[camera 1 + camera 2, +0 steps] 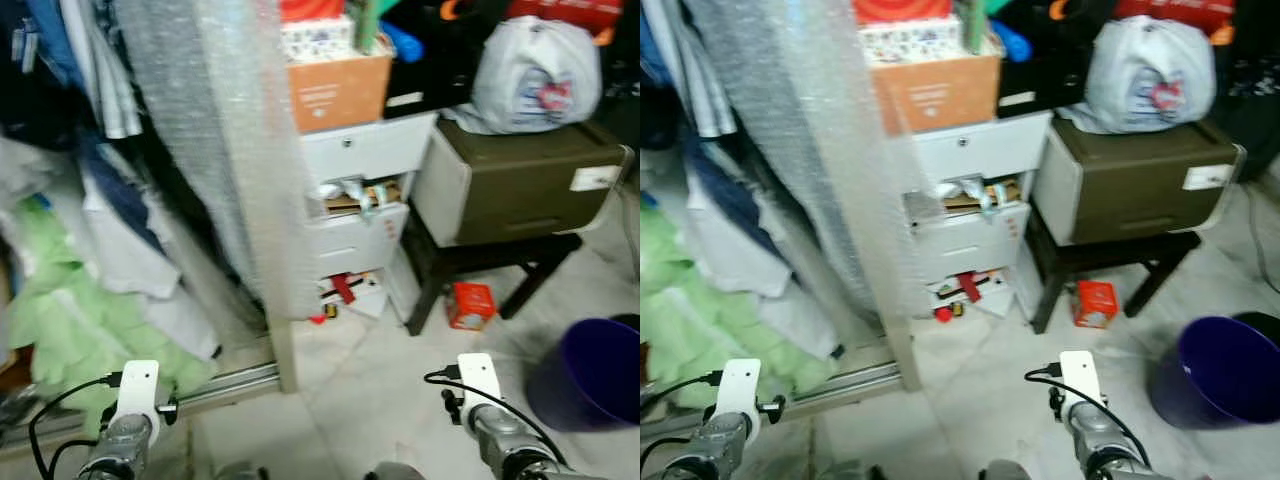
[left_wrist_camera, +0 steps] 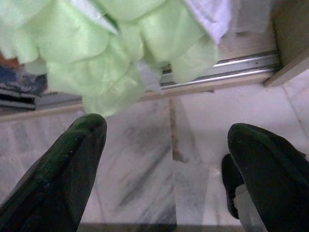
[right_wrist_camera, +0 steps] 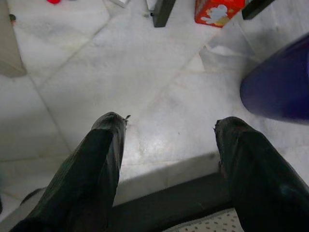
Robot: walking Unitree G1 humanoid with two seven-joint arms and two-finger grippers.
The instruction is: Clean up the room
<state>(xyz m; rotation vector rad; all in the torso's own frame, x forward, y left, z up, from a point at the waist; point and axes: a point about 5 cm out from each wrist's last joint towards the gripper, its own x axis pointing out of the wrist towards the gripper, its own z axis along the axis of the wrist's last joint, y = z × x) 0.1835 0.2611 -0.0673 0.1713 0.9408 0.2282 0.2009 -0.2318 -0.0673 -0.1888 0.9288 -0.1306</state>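
Note:
A small red carton (image 1: 471, 305) lies on the pale marble floor under a dark wooden stool (image 1: 470, 262); the right wrist view has the red carton (image 3: 217, 10) too. A purple bucket (image 1: 590, 372) stands at the right, and a tiny red object (image 1: 943, 313) lies by the drawers. Light green cloth (image 2: 116, 53) is heaped at the left by a metal door track. My left gripper (image 2: 166, 130) is open above bare floor near the green cloth. My right gripper (image 3: 169, 123) is open over bare floor, left of the purple bucket (image 3: 280, 82). Both wrists (image 1: 135, 400) (image 1: 480, 385) sit low in the head views.
A white drawer unit (image 1: 355, 215) with stuffed, half-open drawers stands ahead, a cardboard box (image 1: 338, 90) on top. A brown-and-white cabinet (image 1: 520, 180) on the stool carries a white plastic bag (image 1: 535, 75). Hanging clothes and bubble wrap (image 1: 230, 130) crowd the left.

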